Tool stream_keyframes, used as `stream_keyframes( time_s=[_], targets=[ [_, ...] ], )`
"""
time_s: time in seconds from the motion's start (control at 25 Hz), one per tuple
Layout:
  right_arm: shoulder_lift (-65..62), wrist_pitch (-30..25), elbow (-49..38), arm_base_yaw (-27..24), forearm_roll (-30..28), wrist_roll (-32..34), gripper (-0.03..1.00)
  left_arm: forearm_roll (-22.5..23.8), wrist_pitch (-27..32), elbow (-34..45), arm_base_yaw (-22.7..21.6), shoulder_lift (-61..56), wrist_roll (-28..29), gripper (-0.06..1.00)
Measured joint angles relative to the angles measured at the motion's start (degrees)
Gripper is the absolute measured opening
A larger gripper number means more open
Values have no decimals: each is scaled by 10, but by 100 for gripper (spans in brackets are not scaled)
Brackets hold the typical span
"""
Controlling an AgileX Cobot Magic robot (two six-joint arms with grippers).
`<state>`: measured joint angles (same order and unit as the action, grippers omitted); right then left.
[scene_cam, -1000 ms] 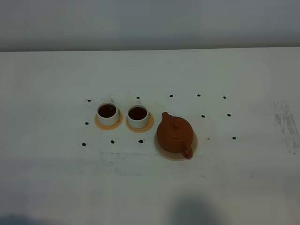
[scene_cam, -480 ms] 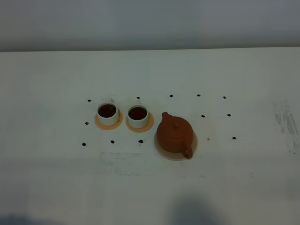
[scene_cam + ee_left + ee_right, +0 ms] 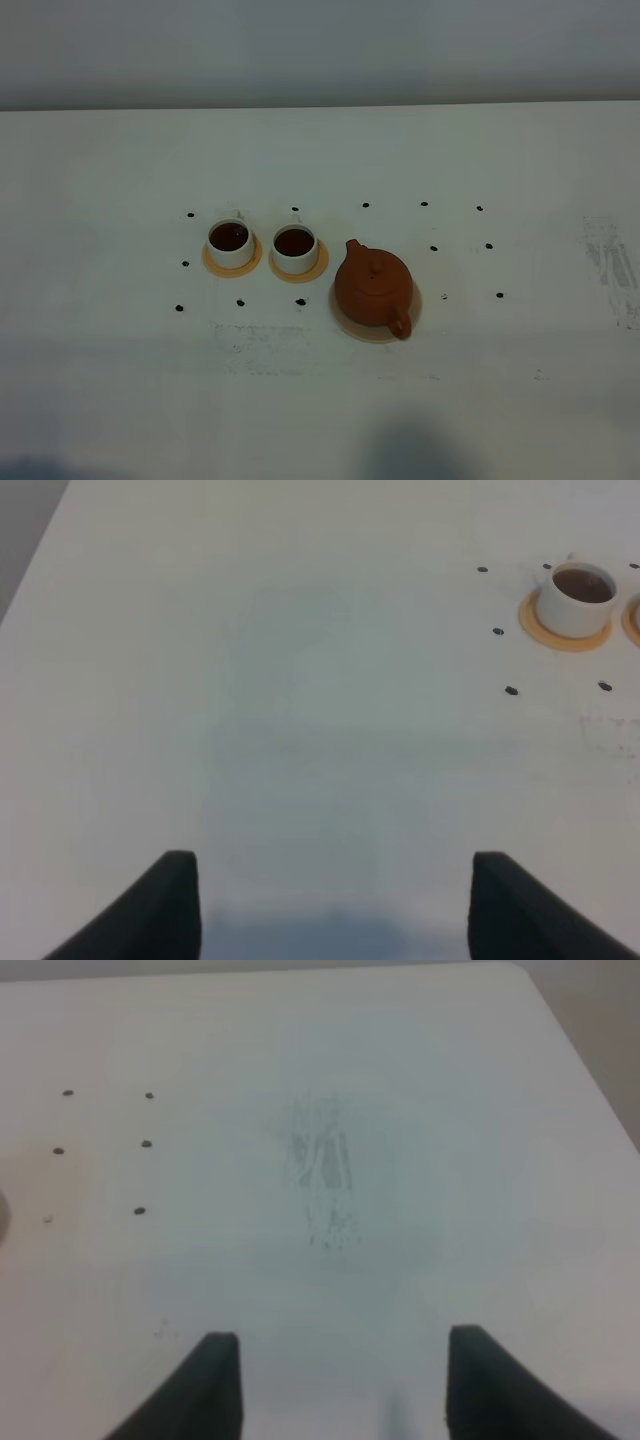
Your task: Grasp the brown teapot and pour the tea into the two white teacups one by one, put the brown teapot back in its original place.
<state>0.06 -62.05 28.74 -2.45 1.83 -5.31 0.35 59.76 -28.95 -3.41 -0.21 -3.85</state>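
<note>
Teapot (image 3: 372,287) sits on its beige coaster (image 3: 345,322), well clear of both your grippers, with tea (image 3: 293,241) in both white cups (image 3: 230,243). Your left gripper (image 3: 330,905) and right gripper (image 3: 340,1385) are both spread wide, holding nothing.

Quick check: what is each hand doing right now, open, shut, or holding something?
Left hand: open, holding nothing, above bare table.
Right hand: open, holding nothing, away from the brown teapot.
</note>
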Motion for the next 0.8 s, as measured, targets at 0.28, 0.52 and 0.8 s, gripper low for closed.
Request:
stream_keyframes(
  time_s=[0.28, 0.52, 0.8],
  targets=[
    [0, 0, 0, 0, 0, 0, 45, 0, 0, 0, 0, -1, 0, 59],
    [0, 0, 0, 0, 0, 0, 45, 0, 0, 0, 0, -1, 0, 59],
    [-1, 0, 0, 0, 0, 0, 45, 0, 0, 0, 0, 0, 0, 59]
  ],
)
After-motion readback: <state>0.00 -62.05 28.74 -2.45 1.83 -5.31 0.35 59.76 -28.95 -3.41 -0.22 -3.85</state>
